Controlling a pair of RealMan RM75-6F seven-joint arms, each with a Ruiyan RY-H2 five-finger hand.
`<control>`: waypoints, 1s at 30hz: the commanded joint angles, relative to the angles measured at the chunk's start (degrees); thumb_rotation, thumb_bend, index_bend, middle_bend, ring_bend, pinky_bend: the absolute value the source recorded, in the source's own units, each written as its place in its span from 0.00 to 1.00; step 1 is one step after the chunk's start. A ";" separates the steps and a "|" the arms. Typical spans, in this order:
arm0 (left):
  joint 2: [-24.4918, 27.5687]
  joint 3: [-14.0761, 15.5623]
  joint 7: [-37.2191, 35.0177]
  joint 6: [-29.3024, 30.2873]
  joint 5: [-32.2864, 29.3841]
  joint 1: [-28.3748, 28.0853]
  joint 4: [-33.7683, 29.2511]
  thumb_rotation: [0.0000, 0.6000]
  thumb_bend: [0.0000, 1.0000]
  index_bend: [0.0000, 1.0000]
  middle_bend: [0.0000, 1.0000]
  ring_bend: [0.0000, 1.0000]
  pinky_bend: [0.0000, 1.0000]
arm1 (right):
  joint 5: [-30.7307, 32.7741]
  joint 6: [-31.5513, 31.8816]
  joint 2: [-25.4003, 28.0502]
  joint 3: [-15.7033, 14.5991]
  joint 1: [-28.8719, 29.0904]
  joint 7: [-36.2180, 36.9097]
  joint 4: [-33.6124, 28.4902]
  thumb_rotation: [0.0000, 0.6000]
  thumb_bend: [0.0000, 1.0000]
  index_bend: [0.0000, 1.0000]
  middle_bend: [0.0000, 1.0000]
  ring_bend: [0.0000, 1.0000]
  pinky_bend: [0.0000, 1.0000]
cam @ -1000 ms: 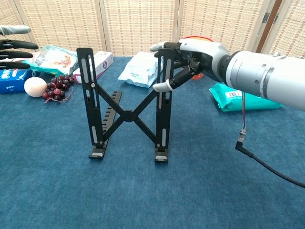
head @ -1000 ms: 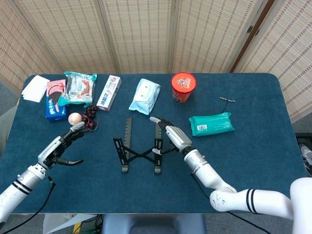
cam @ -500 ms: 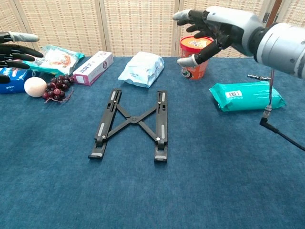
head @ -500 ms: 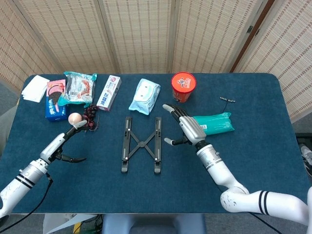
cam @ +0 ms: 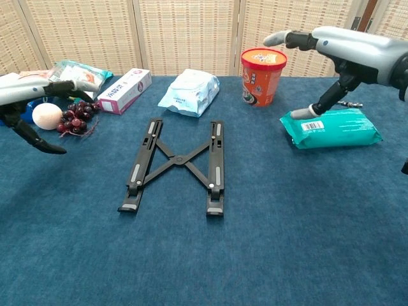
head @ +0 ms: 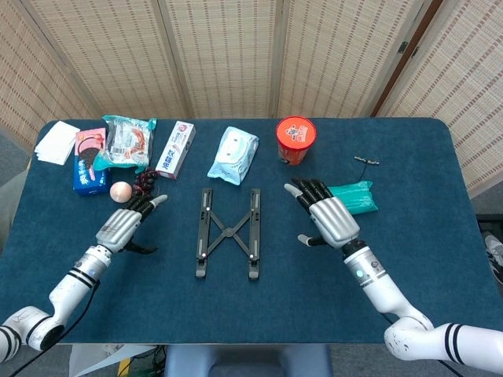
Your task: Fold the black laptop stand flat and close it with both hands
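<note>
1. Black laptop stand lies flat on the blue table, centre of the head view. Its two rails are splayed apart w/ the X-shaped cross links showing between them, so the flat fold looks done but the closing does not.

2. Left hand hovers lower left of the stand, well apart from it. Fingers are spread, thumb hooked downward, nothing held. In the chest view it sits at the far left edge, near the grapes and the egg.

3. Right hand hovers right of the stand, palm down, fingers fanned wide, holding nothing. It sits above the near end of the teal wipes pack (touching or not, can't tell).

4. Step in hand, as I judge it: between stages. Stand is down, both hands are off it, rails not yet brought together.

5. Next move prob. calls for one hand on the outer side of each rail, left from the left and right from the right, then pushing inward evenly so the X links scissor shut. Uneven push may just slide the whole stand over the cloth.

6. Other stuff sits along the upper part of the frame: red cup, white wipes pack, toothpaste box, snack bags. None is in the way of the closing.
</note>
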 commanded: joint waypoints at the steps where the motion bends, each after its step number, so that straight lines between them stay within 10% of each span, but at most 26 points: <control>1: -4.36 -1.55 4.36 -1.61 -1.30 -1.33 3.86 1.00 0.12 0.03 0.13 0.07 0.07 | 1.49 -0.09 -1.56 -0.56 -0.32 -3.18 0.46 1.00 0.06 0.00 0.00 0.00 0.06; 30: -15.56 -5.69 5.55 -8.02 -3.36 -5.86 13.91 1.00 0.12 0.00 0.11 0.07 0.07 | 0.96 -3.14 -19.26 -0.60 4.00 -15.74 16.94 1.00 0.05 0.00 0.00 0.00 0.03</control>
